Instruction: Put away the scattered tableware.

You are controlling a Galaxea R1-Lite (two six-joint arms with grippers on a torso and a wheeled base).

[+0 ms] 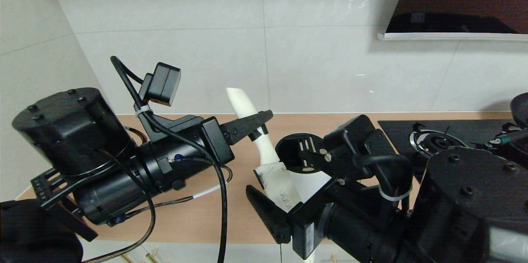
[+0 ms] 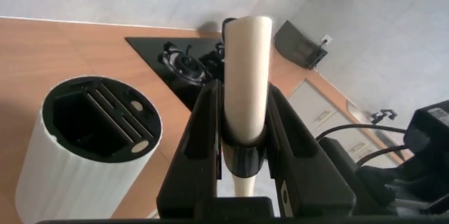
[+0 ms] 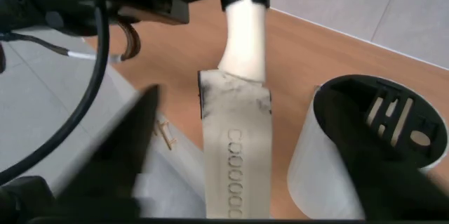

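"Who has the white knife (image 1: 266, 147)?"

"The left gripper (image 1: 260, 126) squeezes its handle. The knife is held at a slant, blade down, just beside the holder (image 2: 49, 175)."

"And the right gripper (image 1: 278, 176)?"

"Its fingers are spread wide, one on each side of the blade (not pinching), so it looks nearest."

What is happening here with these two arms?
The left gripper holds a white utensil by its handle, above the counter. The right gripper is open, its jaws on either side of the blade. A white holder stands on the counter; the utensil is not yet in it.
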